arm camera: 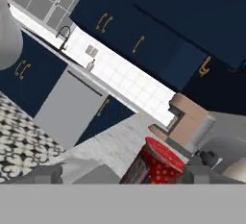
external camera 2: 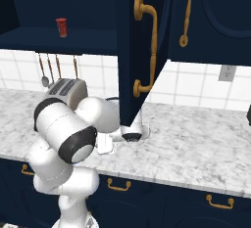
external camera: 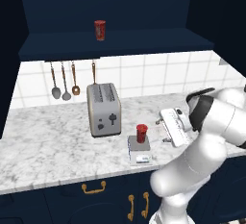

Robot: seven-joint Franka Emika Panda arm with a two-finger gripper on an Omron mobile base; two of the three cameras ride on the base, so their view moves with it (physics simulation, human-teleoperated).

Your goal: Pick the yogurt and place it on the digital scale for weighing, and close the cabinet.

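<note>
Now the yogurt (external camera: 141,132) is standing upright on the grey plate of the digital scale (external camera: 139,150), which sits close to the front edge of the marble counter (external camera: 48,146), just right of the silver toaster (external camera: 103,109). Up above, the cabinet (external camera: 115,11) is wide open, and a second red cup (external camera: 100,30) stands alone on its shelf, set back from the shelf's front edge. From the right base view the cabinet door (external camera 2: 139,51) swings straight out toward the camera, brass handle (external camera 2: 147,51) facing right, with that second red cup on the shelf at the left.

Over to the arm: it rises from the base at the counter's front edge, elbow bent high, forearm reaching left and down. The gripper (external camera: 163,130) hangs just right of the yogurt, tilted on its side, its pincer spread wide and released, grasping nothing. In the hand view the red cup's top (arm camera: 161,163) sits low between the two dark finger tips (arm camera: 43,174), apart from both, while the picture is rolled so the far kitchen runs diagonally. Four utensils (external camera: 65,80) hang on the tiled wall behind the toaster.
</note>
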